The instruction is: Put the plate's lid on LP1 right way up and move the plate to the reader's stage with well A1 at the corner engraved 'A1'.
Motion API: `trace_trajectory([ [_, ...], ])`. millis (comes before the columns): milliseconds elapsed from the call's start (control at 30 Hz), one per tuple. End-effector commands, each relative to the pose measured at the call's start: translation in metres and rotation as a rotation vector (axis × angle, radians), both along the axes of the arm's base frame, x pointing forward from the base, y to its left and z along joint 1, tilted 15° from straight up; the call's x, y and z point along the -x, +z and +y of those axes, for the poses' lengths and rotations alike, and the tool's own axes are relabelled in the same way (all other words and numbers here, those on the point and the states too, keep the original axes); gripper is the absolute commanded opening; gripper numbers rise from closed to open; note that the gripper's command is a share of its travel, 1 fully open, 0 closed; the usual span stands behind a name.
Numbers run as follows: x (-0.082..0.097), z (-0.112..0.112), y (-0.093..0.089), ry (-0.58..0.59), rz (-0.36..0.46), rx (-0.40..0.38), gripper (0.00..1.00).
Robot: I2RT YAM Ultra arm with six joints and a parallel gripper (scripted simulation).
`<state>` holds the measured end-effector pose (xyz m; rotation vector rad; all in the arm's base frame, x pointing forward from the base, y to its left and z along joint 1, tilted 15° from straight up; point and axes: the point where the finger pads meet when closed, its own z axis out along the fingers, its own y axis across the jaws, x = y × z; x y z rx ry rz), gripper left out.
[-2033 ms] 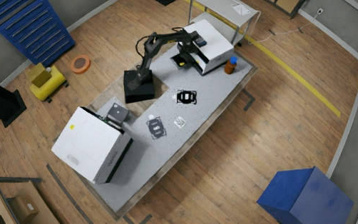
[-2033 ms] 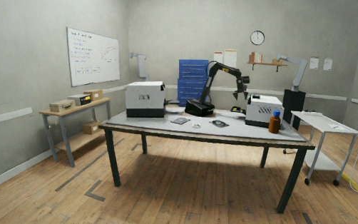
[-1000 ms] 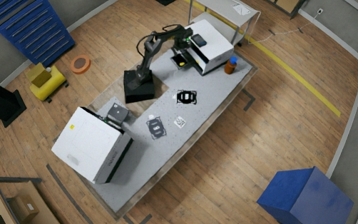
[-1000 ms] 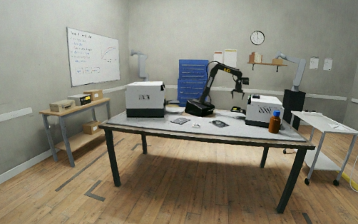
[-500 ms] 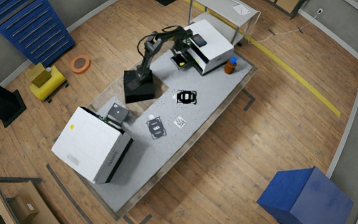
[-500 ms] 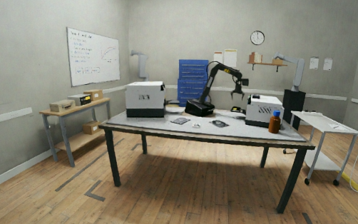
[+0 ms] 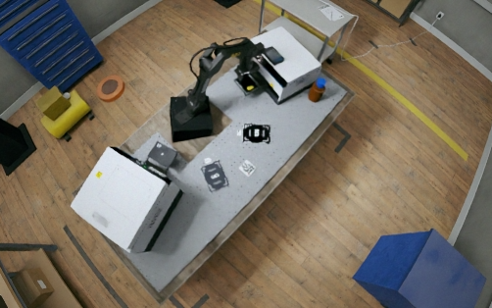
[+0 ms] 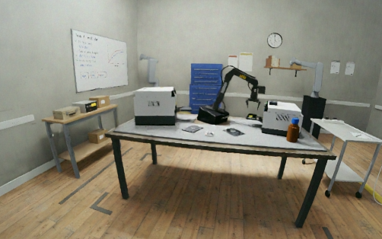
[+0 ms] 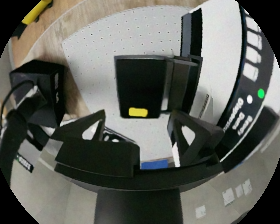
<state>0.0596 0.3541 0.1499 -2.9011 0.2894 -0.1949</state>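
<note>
The lidded plate is black with a yellow label at one short end and sits on the stage in front of the white dispenser. My gripper is open and empty. It hangs a short way above the plate, with a finger toward each long side and neither touching it. The white reader stands at the other end of the table, and its grey stage is bare. Two marked bench positions lie between the machines; I cannot read their names.
A brown capped bottle stands on the bench just right of the dispenser. The arm's black base sits mid-table at the back. A small white tag lies near one bench position. A white cart stands beside the table.
</note>
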Motion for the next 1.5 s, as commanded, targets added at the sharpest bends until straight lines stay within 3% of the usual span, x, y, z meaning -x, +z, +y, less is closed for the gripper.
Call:
trace_trajectory([
  [0, 0.001, 0.002, -0.002, 0.006, 0.012, -0.019, 1.0],
  [367, -0.003, 0.005, -0.023, 0.001, 0.014, 0.0, 1.0],
  [467, -0.004, 0.007, -0.022, 0.001, 0.013, -0.005, 1.0],
  [500, -0.001, 0.011, -0.01, 0.008, 0.009, -0.047, 1.0],
  [633, -0.004, 0.007, -0.031, 0.003, 0.014, 0.001, 1.0],
  [800, -0.004, 0.009, -0.03, 0.005, 0.011, -0.02, 1.0],
  [967, -0.006, 0.009, -0.044, 0.001, 0.014, 0.001, 1.0],
  [1033, -0.006, 0.009, -0.044, 0.001, 0.014, 0.001, 1.0],
  [1067, -0.005, 0.021, -0.019, 0.007, 0.005, -0.076, 1.0],
  [1200, -0.007, 0.01, -0.05, 0.003, 0.014, 0.001, 1.0],
  [1400, -0.007, 0.014, -0.051, 0.006, 0.011, -0.02, 1.0],
  [1467, -0.008, 0.014, -0.059, 0.003, 0.014, -0.004, 1.0],
])
